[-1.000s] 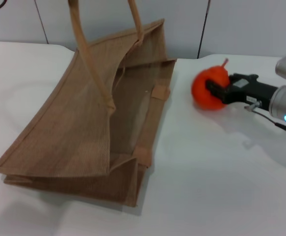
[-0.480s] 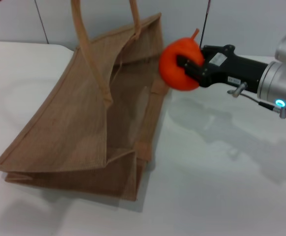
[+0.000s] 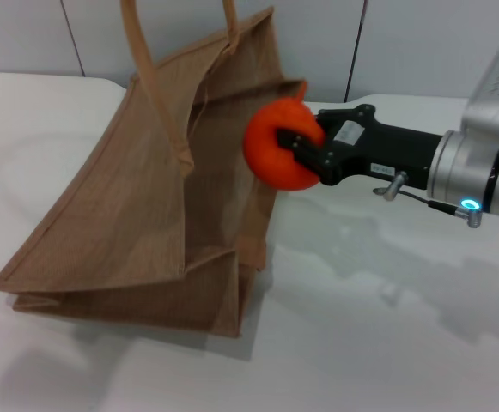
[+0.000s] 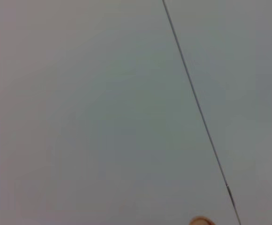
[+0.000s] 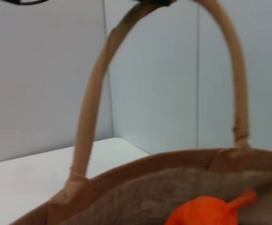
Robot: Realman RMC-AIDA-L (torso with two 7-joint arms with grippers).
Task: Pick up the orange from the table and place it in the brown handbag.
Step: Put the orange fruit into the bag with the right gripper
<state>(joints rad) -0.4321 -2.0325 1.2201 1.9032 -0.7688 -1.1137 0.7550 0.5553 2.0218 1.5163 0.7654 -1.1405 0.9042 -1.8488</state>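
At the open mouth of the brown handbag (image 3: pixel 146 206), the right pincer (image 3: pixel 294 151) holds the orange (image 3: pixel 275 154) clamped between its black fingers, lifted off the white worktop (image 3: pixel 386 326) and level with the bag's near rim. A small white label on the pincer's body carries print too small to read. The left pincer grips the top of the bag's handle.
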